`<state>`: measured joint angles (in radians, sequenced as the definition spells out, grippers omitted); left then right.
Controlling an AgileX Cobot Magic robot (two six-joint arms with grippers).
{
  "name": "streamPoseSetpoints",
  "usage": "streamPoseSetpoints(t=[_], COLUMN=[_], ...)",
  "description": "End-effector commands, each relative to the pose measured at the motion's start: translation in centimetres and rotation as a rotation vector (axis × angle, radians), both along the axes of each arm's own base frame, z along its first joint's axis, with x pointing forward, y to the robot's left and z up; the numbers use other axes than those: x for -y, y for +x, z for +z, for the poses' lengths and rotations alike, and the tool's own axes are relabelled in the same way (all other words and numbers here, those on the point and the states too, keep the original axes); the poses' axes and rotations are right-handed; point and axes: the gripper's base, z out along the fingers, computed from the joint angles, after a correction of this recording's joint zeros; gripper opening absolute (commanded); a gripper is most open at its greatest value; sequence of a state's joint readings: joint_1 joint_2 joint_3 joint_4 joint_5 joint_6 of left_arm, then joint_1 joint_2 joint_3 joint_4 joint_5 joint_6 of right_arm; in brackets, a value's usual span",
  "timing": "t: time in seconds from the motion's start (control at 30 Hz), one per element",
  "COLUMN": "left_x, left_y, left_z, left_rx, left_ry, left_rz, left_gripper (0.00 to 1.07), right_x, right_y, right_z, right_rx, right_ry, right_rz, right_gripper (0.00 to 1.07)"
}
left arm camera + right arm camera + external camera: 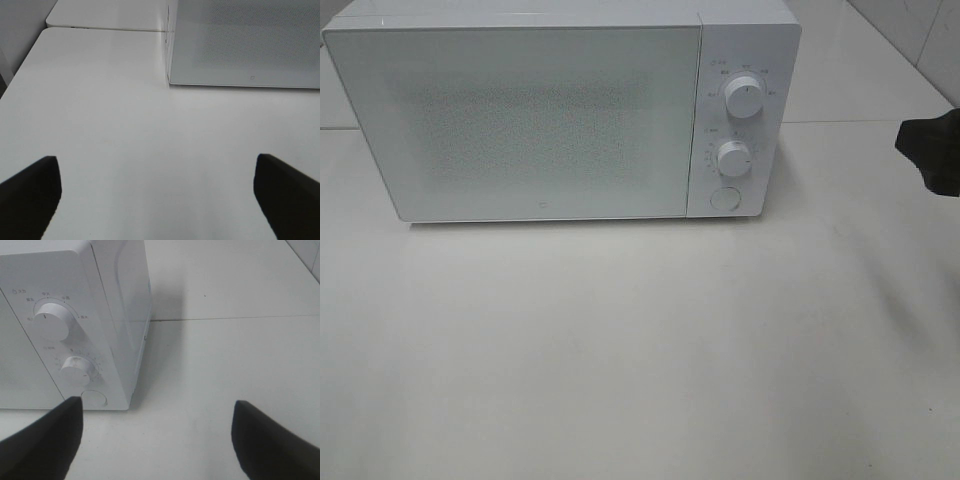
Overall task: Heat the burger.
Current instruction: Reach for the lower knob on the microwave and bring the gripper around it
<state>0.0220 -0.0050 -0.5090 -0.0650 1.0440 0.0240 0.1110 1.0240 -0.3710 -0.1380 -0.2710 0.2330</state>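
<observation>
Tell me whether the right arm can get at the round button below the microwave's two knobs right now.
Probably yes. The right tool hangs open and empty just in front of the microwave control panel, and nothing shows between it and the round button.

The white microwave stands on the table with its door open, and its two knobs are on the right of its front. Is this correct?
Not quite. The microwave has its door closed, not open; the exterior high view shows this. The rest holds: it stands on the table, with two knobs on the right of its front.
</observation>
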Motion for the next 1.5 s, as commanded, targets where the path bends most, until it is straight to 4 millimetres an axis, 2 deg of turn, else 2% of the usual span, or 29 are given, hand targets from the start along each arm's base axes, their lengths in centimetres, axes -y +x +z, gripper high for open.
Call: streamPoseSetpoints(t=[0.03, 0.4, 0.57, 0.63, 1.03, 1.1, 1.23, 1.3, 1.4, 1.5], left_x=[0.1, 0.1, 0.1, 0.1, 0.1, 0.1, 0.1, 0.1, 0.1, 0.1], left_y=[-0.3, -0.3, -0.3, -0.3, -0.3, -0.3, -0.3, -0.3, -0.3, -0.3], left_z=[-0.1, -0.1, -0.1, -0.1, -0.1, -0.1, -0.1, -0.1, -0.1, -0.1], left_rx=[0.024, 0.024, 0.024, 0.024, 0.024, 0.024, 0.024, 0.024, 0.024, 0.024], left_ry=[-0.012, -0.012, -0.012, -0.012, -0.012, -0.012, -0.012, -0.012, -0.012, -0.012], left_rz=[-0.002, -0.002, -0.002, -0.002, -0.002, -0.002, -0.002, -0.002, -0.002, -0.002], left_gripper=[1.0, 1.0, 1.0, 1.0, 1.0, 1.0, 1.0, 1.0, 1.0, 1.0], right_x=[0.1, 0.2, 0.2, -0.8, -3.9, -5.0, -5.7, -7.0, -7.9, -8.2], right_y=[0.5, 1.3, 1.3, 1.3, 1.0, 0.7, 0.6, 0.6, 1.0, 1.1], right_z=[-1.0, -4.4, -5.5, -6.4, -7.9, -8.2, -8.3, -8.5, -8.3, -8.2], right_rx=[0.06, 0.161, 0.151, 0.133, 0.18, 0.212, 0.226, 0.232, 0.243, 0.25], right_ry=[0.068, 0.099, 0.119, 0.091, -0.03, -0.043, -0.05, -0.056, -0.081, -0.094], right_rz=[-0.028, -0.055, -0.091, -0.086, -0.107, -0.085, -0.058, -0.04, -0.041, -0.034], right_gripper=[0.76, 0.76, 0.76, 0.76, 0.76, 0.76, 0.76, 0.76, 0.76, 0.76])
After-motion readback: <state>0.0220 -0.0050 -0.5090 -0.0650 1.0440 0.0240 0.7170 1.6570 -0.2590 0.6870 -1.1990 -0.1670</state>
